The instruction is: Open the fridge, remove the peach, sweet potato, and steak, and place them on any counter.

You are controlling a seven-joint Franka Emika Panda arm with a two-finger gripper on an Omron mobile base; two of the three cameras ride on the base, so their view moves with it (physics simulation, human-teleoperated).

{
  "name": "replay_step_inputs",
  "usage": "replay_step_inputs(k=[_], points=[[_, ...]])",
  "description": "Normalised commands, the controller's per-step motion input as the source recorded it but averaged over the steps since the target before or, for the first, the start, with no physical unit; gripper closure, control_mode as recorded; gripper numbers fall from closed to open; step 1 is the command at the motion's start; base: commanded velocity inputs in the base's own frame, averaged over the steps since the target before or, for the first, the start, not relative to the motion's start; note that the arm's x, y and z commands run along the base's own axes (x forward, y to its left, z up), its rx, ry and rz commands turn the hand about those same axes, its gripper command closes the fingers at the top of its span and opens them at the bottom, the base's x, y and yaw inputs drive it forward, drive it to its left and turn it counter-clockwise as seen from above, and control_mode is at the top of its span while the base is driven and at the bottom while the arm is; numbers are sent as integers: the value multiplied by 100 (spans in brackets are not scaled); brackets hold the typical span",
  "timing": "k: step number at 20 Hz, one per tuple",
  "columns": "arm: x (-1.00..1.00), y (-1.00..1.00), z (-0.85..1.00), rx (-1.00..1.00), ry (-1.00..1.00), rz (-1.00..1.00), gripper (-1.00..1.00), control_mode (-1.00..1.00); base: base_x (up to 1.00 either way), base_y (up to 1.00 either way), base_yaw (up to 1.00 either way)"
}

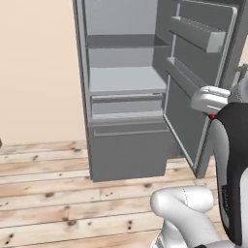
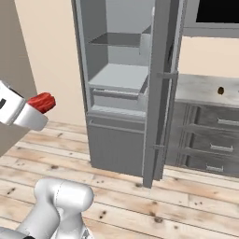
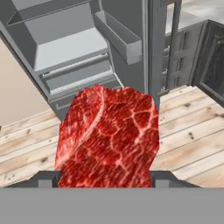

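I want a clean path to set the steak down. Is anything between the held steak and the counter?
Yes: the fridge's open door stands edge-on between the steak in the gripper and the counter.

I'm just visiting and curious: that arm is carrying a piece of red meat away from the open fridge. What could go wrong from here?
1. The steak hangs well out past the gripper, so a quick swing might shake it loose over the wooden floor.
2. The open fridge door stands between the arm and the counter; the arm or steak could clip it on the way.
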Motion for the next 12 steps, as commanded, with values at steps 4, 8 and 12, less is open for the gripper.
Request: replay_step_inputs(k=[4,8,12], points=[[0,0,0,0,0,0,100,100,-77,-54,2],[0,0,0,0,0,0,100,100,-12,-89,4],[0,0,0,0,0,0,100,100,1,-100,3]])
